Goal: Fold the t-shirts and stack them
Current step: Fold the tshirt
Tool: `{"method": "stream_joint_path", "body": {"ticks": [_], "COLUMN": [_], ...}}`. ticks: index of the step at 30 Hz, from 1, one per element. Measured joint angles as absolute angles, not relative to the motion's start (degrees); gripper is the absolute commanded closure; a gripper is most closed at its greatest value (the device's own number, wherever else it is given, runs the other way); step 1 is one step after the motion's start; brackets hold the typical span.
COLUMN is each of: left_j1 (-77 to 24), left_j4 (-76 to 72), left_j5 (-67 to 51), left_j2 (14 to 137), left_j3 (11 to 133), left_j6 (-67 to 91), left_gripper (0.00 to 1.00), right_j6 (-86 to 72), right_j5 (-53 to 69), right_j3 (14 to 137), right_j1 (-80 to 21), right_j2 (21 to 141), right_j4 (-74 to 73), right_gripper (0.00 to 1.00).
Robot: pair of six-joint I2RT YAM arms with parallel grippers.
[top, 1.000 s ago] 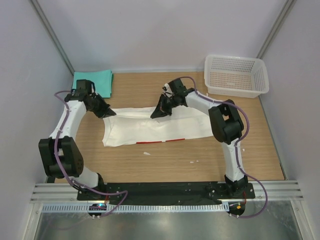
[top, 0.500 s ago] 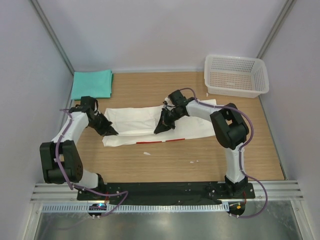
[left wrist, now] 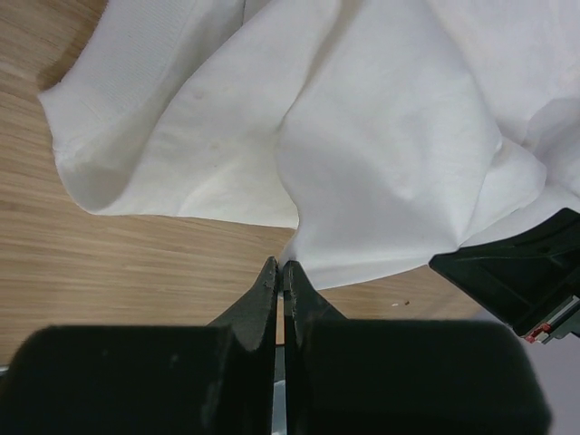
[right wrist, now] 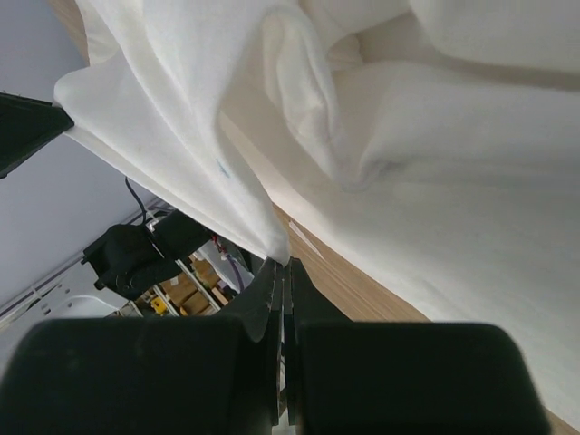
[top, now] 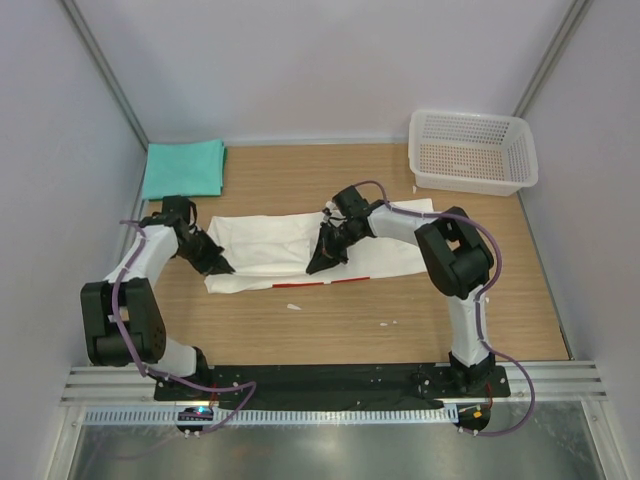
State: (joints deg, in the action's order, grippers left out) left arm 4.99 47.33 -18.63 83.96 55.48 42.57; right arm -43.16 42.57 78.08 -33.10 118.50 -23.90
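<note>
Left gripper and right gripper each pinched tight on the far edge of the white shirt, spread across the bench middle; the green shirt lay folded at the far left corner.

Two t-shirts, one basket, two claws.

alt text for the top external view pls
The left gripper and right gripper each pinch the white cloth t-shirt spread on a wooden table. A folded teal-green t-shirt lies far left, a white plastic mesh basket far right.
</note>
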Motion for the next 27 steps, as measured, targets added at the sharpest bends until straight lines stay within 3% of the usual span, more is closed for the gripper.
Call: {"method": "stream_joint_path", "body": {"ticks": [11, 18, 27], "left_j1": [5.1, 5.4, 5.5], "left_j4": [42.7, 35.5, 32.4], "left_j5": [-20.8, -23.7, -25.6], "left_j2": [83.0, 96.6, 108.7], "left_j3": [59.6, 75.7, 81.6], "left_j6": [42.6, 41.1, 39.2], "left_gripper": [1.00, 1.00, 1.00], "right_j6": [-43.8, -48.3, -51.7], "right_j5": [41.9, 41.5, 41.6], "right_j3": [82.3, 92.5, 100.7], "right_j1": [-32.7, -29.5, -26.7], "right_j2": [120.4, 125.8, 135.9], "right_j4": [-24.1, -19.5, -16.9], "right_gripper": [0.97, 0.97, 0.97]}}
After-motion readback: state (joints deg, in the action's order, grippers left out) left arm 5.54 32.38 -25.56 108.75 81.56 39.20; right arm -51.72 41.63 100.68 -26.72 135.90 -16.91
